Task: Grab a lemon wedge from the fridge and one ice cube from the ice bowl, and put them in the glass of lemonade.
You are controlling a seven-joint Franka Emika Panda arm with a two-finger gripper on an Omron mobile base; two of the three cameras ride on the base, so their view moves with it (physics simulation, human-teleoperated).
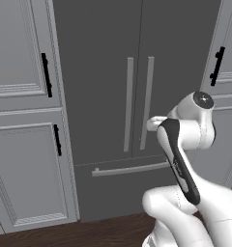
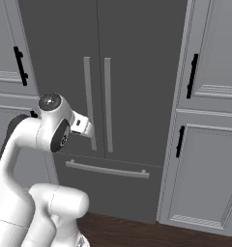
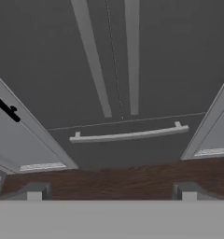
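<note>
End effector (image 3: 111,193) spread and empty, facing the tall dark grey double-door fridge (image 1: 103,72); its rigid grey vertical bar handles (image 1: 129,103) likely offer the firmest hold.

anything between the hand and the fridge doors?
Nothing. In the hand view the open hand faces the shut fridge; only bare wood floor lies between.

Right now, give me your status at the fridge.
Gripper open, holding nothing. Fridge doors both shut, arm short of the handles. Nothing in the way.
</note>
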